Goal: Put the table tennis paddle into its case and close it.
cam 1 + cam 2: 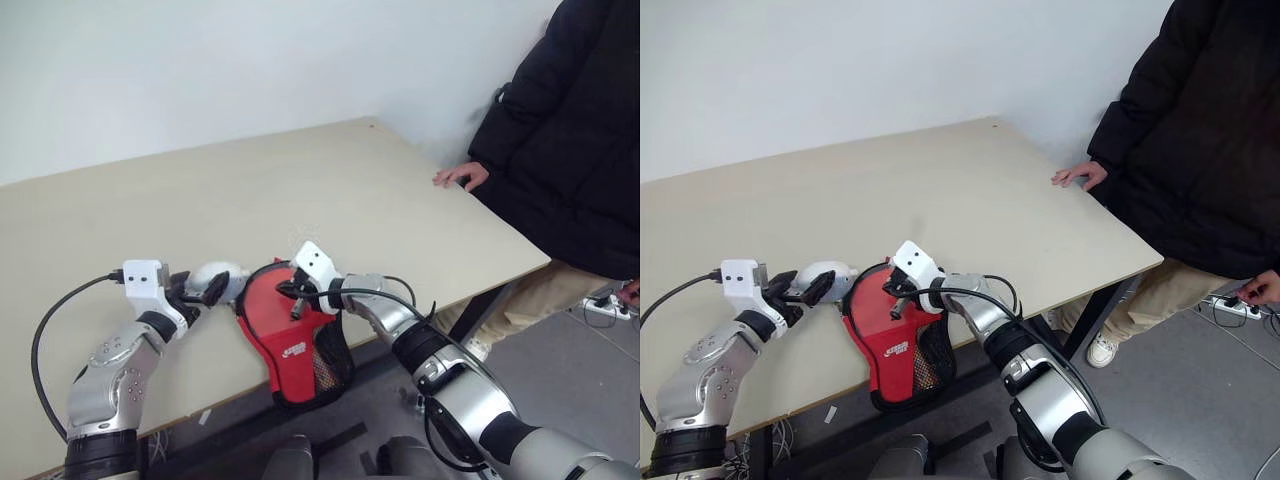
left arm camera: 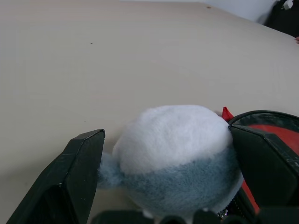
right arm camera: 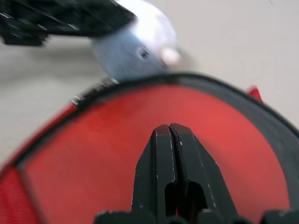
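Pale beige table [image 1: 300,190], smooth matte top, set against a white wall; one person in a black jacket [image 1: 575,120] stands at its far right corner, one hand [image 1: 460,176] resting on the edge.

One case [image 1: 300,345], paddle-shaped soft pouch with black edging and mesh, lies at the table's near edge. Long axis runs from the table's interior toward the near edge, narrow end overhanging it.

One paddle [image 3: 154,154], flat round red face, sits within the case's black rim; handle not visible.

One ball [image 2: 175,154], fuzzy plush, white above and grey-blue below, just left of the case's round end, touching it.

Two grippers. Left gripper [image 1: 200,290]: fingers [image 2: 77,177] spread wide, straddling the ball. Right gripper [image 3: 170,135]: fingers pressed together, nothing visible between them, over the red face at the case's round end.
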